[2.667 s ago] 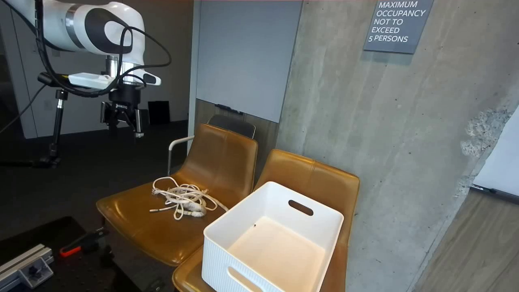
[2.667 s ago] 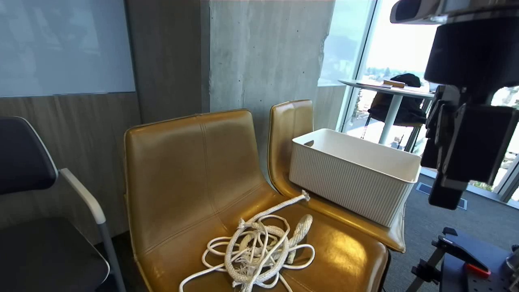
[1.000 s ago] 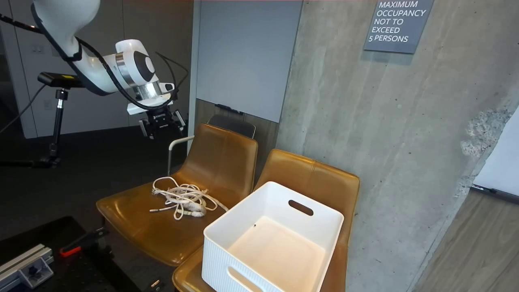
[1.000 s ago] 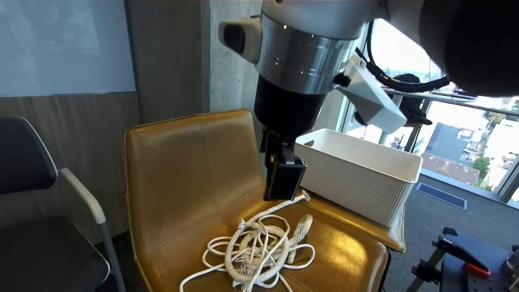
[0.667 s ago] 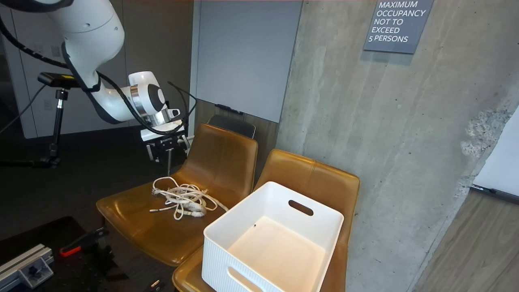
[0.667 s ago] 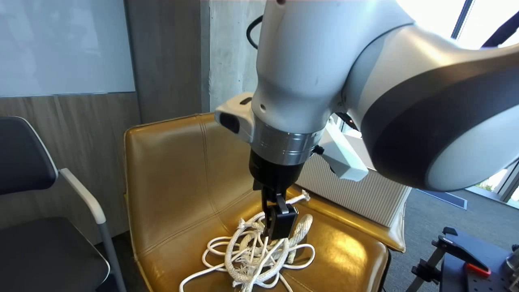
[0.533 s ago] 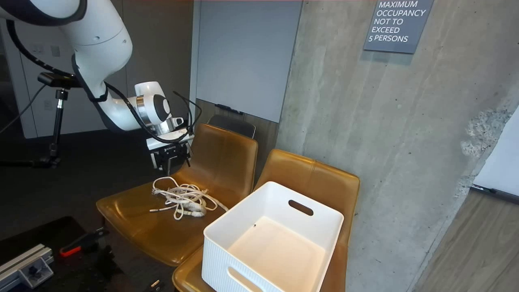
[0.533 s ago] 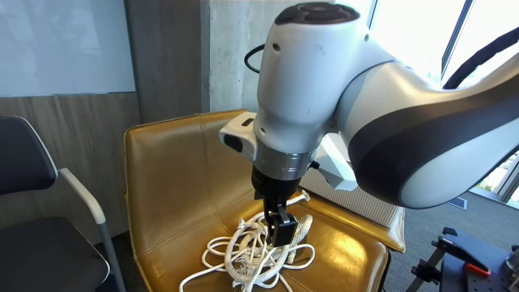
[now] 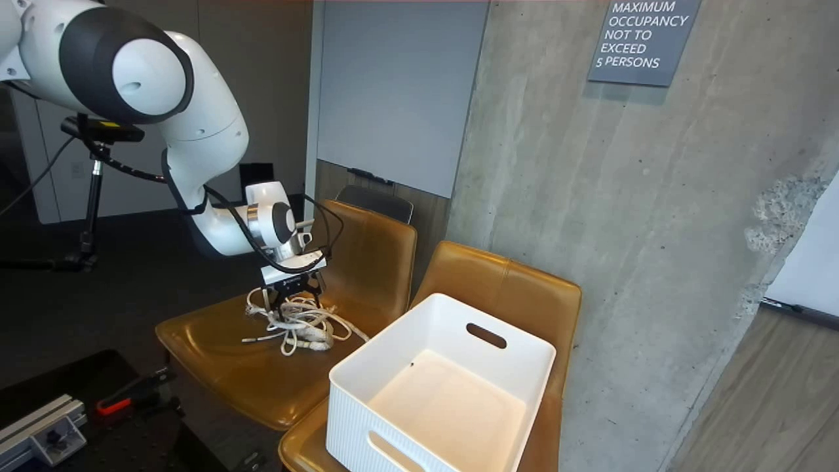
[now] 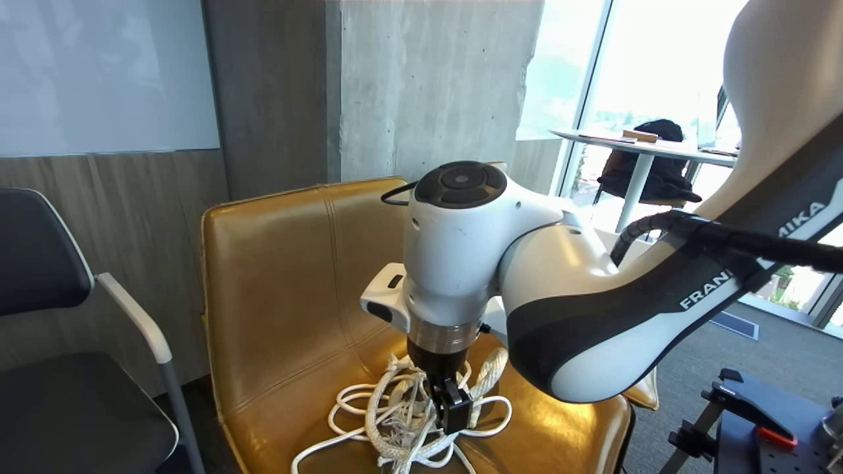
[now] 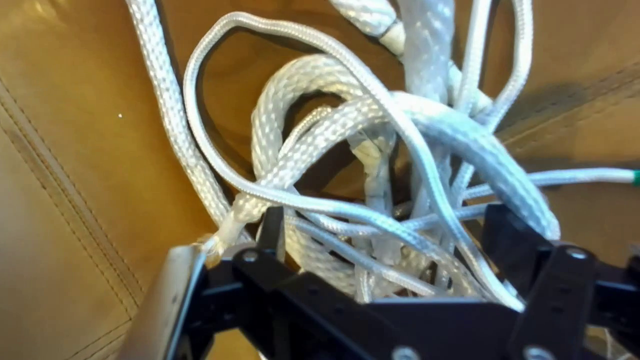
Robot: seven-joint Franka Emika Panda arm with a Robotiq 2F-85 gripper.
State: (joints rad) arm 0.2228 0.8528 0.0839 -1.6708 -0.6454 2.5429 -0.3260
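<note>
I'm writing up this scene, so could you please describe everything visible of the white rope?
The white rope lies loosely tangled on a brown chair: thick braided lengths and thin cords, apparently woven fibre, looping over one another. One thick end is frayed; one thin cord shows green at the wrist view's edge. The open gripper sits low over it, strands seen between its jaws; whether they touch it is unclear.

Glossy white arm [image 10: 560,263] with black bands [image 10: 540,336], silver collar [image 10: 442,337], dark round button pad [image 10: 461,184], white FRAN and MIKA lettering [image 10: 706,289], black cable [image 10: 757,247]; black gripper [image 11: 387,227] with silvery screws [image 11: 576,253]
</note>
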